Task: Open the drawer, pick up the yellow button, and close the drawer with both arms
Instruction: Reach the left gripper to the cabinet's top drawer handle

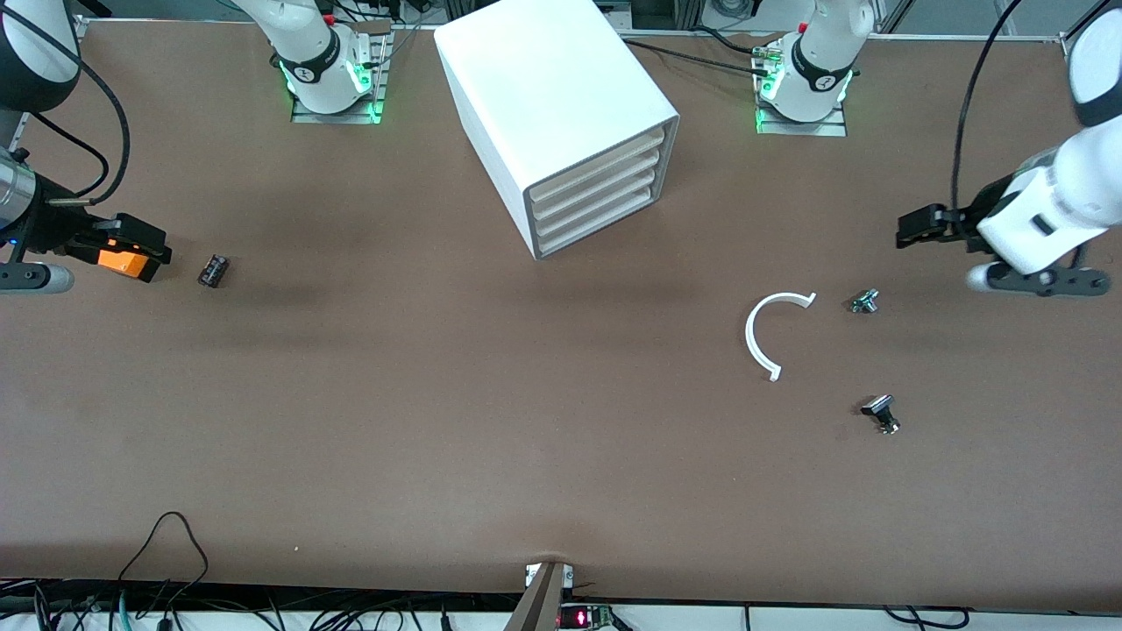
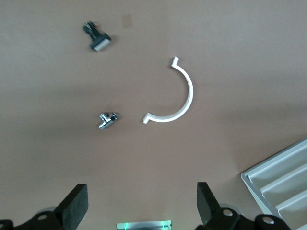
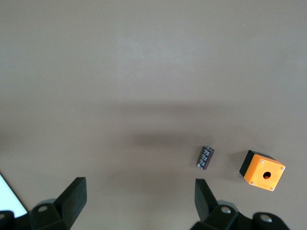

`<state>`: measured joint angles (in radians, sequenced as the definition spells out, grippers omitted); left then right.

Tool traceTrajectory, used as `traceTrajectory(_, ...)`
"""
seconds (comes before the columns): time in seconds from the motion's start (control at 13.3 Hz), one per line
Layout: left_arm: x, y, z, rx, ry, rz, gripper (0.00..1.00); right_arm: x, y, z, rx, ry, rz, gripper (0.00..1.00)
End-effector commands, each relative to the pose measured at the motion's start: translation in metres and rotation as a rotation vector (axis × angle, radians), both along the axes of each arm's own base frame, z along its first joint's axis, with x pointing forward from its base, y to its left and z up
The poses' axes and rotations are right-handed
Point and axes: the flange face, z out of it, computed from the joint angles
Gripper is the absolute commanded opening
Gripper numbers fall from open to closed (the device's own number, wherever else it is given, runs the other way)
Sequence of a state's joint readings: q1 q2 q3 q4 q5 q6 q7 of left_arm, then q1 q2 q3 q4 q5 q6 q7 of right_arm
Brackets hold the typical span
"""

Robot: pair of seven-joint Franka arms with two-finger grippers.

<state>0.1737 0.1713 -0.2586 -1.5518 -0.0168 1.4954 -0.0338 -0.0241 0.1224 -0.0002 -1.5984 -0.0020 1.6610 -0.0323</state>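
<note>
Both arms at the table's ends, white cabinet [image 1: 561, 114] shut, no button visible.

The cabinet stands between the two arm bases, its long axis running slantwise, its front turned toward the front camera and the left arm's end of the table. The top drawer [image 1: 596, 163] sits flush with the three below it. The left gripper [image 2: 142, 207] moves with fingers spread wide over bare table near a white half-ring [image 1: 775, 333] and two small metal fittings [image 1: 865, 301] [image 1: 882, 412]. The right gripper [image 3: 140, 205], likewise wide and empty, hangs over the right arm's end of the table, where an orange box with a hole [image 3: 262, 171] lies beside a small black ribbed block [image 3: 205, 157].
</note>
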Motion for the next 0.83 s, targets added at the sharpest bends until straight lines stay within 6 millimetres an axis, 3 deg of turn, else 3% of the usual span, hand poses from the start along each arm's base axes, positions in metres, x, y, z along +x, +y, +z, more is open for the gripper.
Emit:
traceTrajectory(0.0,0.004,0.001,-0.018,-0.056,0.057,-0.007,1.0,0.004,0.012,-0.006,0.006,0.02,0.031,1.0)
traceTrajectory(0.3,-0.001,-0.037,-0.086,-0.356,0.235,0.049,1.0,0.004,0.012,-0.009,0.008,0.026,0.032,1.0)
traceTrajectory(0.38,-0.006,-0.055,-0.102,-0.423,0.285,0.05,1.0,0.004,0.015,-0.013,0.008,0.034,0.037,1.0)
traceTrajectory(0.6,-0.032,-0.102,-0.153,-0.585,0.426,0.033,1.0,0.006,0.061,-0.026,-0.006,0.055,0.115,1.0)
traceTrajectory(0.75,-0.051,-0.124,-0.188,-0.682,0.411,-0.073,1.0,0.009,0.071,-0.036,-0.007,0.07,0.134,1.0)
